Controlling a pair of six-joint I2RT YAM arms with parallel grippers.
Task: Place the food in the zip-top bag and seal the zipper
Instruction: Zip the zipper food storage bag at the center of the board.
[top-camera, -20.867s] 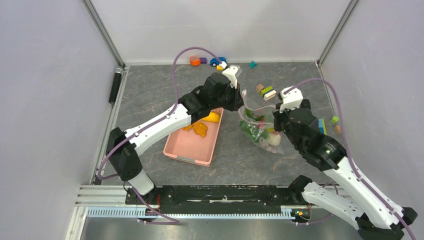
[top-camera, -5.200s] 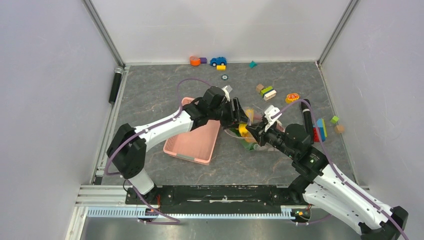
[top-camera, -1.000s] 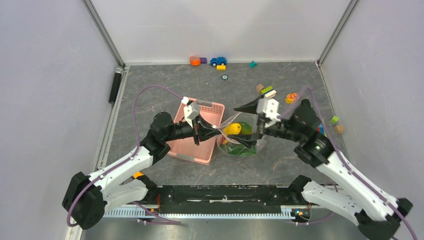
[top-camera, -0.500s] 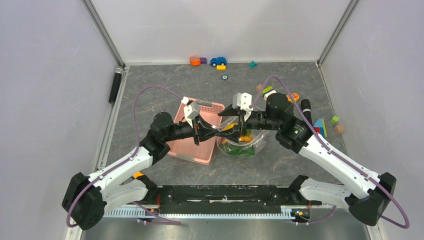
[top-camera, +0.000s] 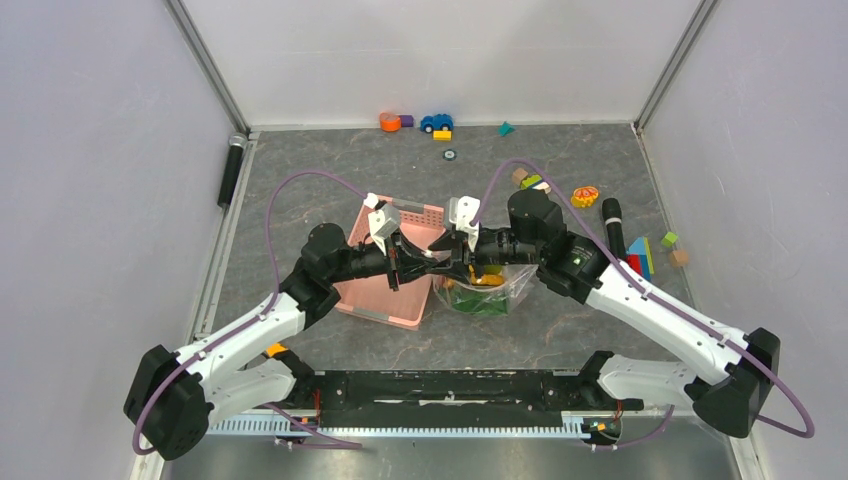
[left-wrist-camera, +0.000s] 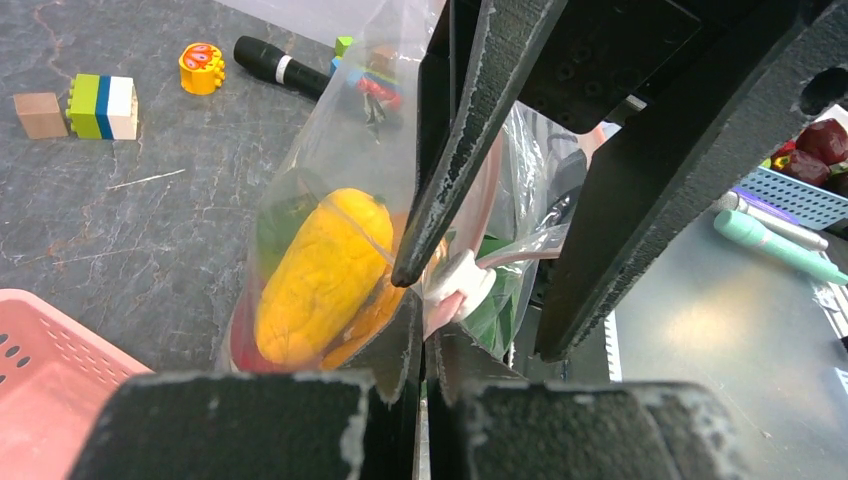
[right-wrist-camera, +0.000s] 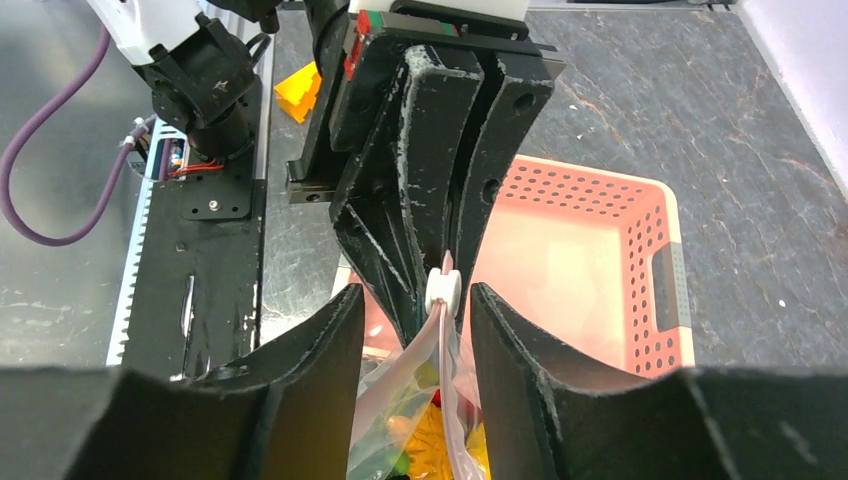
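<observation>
The zip-top bag (top-camera: 497, 292) is standing at the middle of the table (top-camera: 300, 180), just right of the basket (top-camera: 372, 298), and the food (left-wrist-camera: 320, 275) is lying inside it. The left gripper (left-wrist-camera: 422, 335) is reaching over the basket's right wall and is pinching the bag's top left end. The slider (right-wrist-camera: 441, 290) is sitting just right of those fingertips, between the 2 spread fingers of the right gripper (right-wrist-camera: 416, 292), which is pointing left. A toy car (top-camera: 435, 122) is lying at the far wall. Some blocks (top-camera: 532, 182) are lying to the far right of the bag.
</observation>
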